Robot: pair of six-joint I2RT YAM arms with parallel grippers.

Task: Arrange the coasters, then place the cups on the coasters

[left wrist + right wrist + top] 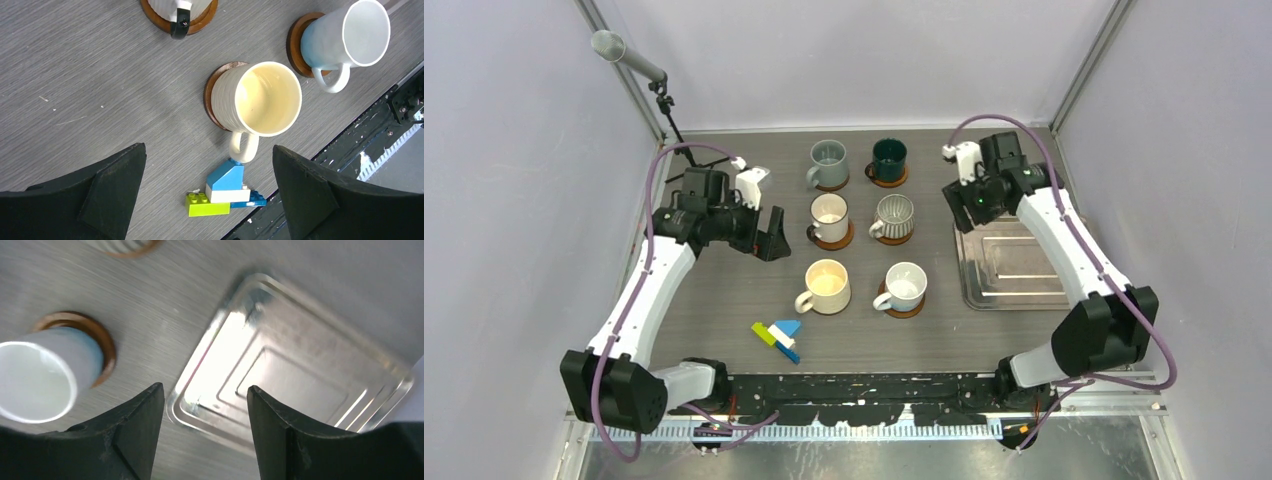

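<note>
Six cups stand on coasters in two columns. At the back are the grey-blue cup (828,163) and the dark green cup (889,158). In the middle are a white cup (830,217) and the ribbed cup (894,216). In front are the cream cup (827,286) and another white cup (905,286). A coaster (907,311) shows under that white cup. The left wrist view shows the cream cup (257,100) on its coaster (211,92). My left gripper (759,235) (208,146) hovers open and empty left of the cups. My right gripper (967,212) (205,386) is open and empty over the tray's corner.
A steel tray (1014,262) (300,375) lies to the right of the cups. A small stack of coloured blocks (779,338) (225,192) sits near the front edge, beside the cream cup's handle. A pole on a stand (629,55) rises at the back left. Walls enclose the table.
</note>
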